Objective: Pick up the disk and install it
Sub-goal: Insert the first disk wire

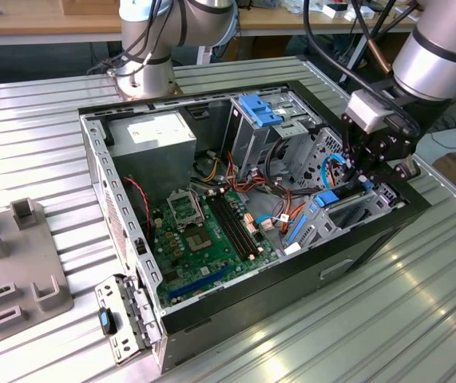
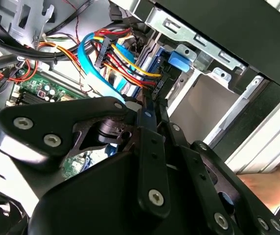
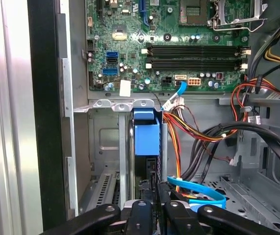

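The gripper [image 3: 151, 193] is clamped on the disk [image 3: 146, 139], held on edge so it slides down into the bay at the computer case's [image 1: 371, 239] front corner

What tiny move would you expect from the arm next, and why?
Probably letting go of the disk and lifting away. The gripper has its fingers closed edge-on around the disk, which stands upright in the metal bay at the case's front corner, beside the motherboard. Whether the disk is fully seated is hard to tell, but it already stands in the bay, so release seems sensible.
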### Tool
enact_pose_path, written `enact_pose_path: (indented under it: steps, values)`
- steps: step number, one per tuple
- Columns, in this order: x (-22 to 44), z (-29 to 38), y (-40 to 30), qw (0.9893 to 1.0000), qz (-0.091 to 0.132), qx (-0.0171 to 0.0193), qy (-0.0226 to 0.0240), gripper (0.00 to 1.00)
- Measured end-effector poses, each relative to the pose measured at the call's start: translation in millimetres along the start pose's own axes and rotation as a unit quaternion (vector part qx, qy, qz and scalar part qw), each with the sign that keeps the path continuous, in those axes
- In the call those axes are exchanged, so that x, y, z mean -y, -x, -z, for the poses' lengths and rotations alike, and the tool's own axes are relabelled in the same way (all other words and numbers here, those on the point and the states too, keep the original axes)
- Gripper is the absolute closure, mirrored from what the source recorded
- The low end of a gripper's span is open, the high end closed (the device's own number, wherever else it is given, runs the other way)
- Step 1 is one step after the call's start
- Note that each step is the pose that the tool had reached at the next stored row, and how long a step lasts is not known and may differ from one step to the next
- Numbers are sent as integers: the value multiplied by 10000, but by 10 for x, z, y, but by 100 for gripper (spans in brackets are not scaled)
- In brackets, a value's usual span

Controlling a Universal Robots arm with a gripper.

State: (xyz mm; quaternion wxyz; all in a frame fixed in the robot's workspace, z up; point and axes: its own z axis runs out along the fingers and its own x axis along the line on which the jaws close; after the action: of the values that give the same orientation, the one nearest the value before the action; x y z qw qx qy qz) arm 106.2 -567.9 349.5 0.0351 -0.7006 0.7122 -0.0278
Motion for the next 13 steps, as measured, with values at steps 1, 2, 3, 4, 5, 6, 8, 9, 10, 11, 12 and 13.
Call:
enact_pose_path:
  steps: [1,2,3,4,5,6,8,9,10,11,12,13]
  values:
    - [-1,0,3,10000,2,-13,0,84]
    - [-2,-1,7,10000,3,-25,0,84]
    - [-7,-1,15,10000,4,-40,-1,84]
    - [-16,1,26,10000,5,-64,-1,84]
    - [-20,1,36,10000,8,-86,-1,84]
    - [-21,1,39,10000,8,-90,-2,84]
    - [-21,0,53,9999,12,-131,-2,84]
    - [-22,-4,53,9999,14,-159,-3,84]
    - [-22,-4,54,9998,16,-186,-3,84]
    - [-22,-5,54,9998,17,-211,-3,84]
    - [-22,-4,63,9998,16,-214,-4,84]
    - [-23,-5,88,9997,18,-229,-4,84]
